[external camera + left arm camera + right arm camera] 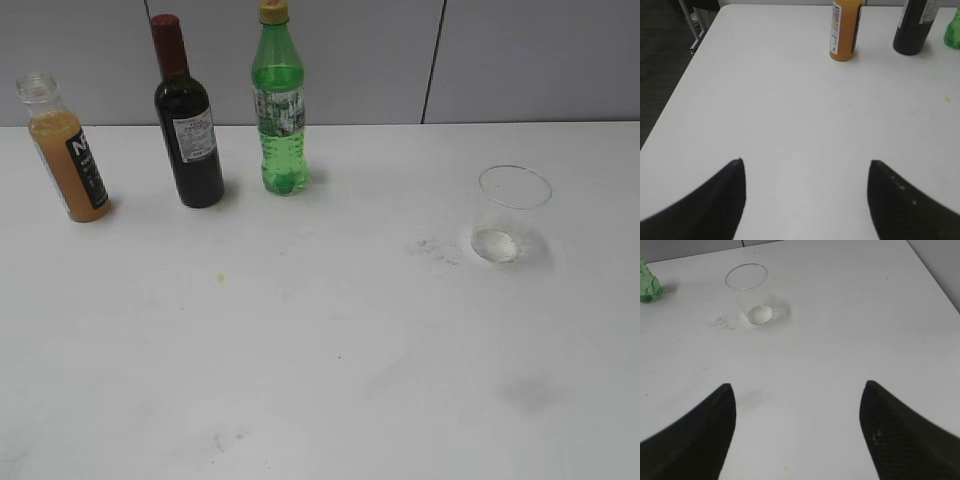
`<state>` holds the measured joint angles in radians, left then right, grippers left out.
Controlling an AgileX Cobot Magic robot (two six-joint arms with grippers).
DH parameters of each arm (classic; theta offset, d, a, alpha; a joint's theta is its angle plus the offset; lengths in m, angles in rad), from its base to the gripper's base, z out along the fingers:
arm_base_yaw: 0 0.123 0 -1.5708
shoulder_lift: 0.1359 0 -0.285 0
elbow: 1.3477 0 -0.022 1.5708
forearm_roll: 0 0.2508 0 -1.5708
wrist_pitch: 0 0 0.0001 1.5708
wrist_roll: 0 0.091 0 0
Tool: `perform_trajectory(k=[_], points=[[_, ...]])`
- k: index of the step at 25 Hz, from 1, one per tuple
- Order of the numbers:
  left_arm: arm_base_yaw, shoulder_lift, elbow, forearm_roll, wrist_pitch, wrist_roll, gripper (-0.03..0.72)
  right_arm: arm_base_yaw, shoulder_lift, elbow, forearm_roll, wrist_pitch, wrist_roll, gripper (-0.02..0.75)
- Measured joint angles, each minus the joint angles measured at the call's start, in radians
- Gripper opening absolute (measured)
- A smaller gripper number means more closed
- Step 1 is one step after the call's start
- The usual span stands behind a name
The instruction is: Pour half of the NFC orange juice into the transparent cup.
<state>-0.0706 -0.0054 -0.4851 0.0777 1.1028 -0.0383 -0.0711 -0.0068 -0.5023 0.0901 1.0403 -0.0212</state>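
Note:
The NFC orange juice (pixel 70 160) is a small capless bottle of cloudy orange liquid with a black label. It stands at the far left of the white table and shows in the left wrist view (pixel 845 30). The transparent cup (pixel 512 213) stands upright and empty at the right and shows in the right wrist view (pixel 751 296). My left gripper (pixel 806 162) is open and empty above bare table, well short of the juice. My right gripper (pixel 797 386) is open and empty, well short of the cup. Neither gripper shows in the exterior view.
A dark wine bottle with a red top (pixel 186 125) stands right of the juice. A green plastic bottle with a yellow cap (pixel 279 105) stands right of that. The table's left edge (pixel 677 95) drops to a dark floor. A grey wall runs behind.

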Motion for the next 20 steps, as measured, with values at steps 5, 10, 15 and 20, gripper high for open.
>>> perform_trajectory(k=[5, 10, 15, 20], points=[[0.000, 0.000, 0.000, 0.000, 0.000, 0.000, 0.584, 0.000, 0.000, 0.000, 0.000, 0.000, 0.000, 0.591], [0.000, 0.000, 0.000, 0.000, 0.000, 0.000, 0.584, 0.000, 0.000, 0.000, 0.000, 0.000, 0.000, 0.592], [0.000, 0.000, 0.000, 0.000, 0.000, 0.000, 0.584, 0.000, 0.000, 0.000, 0.000, 0.000, 0.000, 0.592], [0.000, 0.000, 0.000, 0.000, 0.000, 0.000, 0.584, 0.000, 0.000, 0.000, 0.000, 0.000, 0.000, 0.592]])
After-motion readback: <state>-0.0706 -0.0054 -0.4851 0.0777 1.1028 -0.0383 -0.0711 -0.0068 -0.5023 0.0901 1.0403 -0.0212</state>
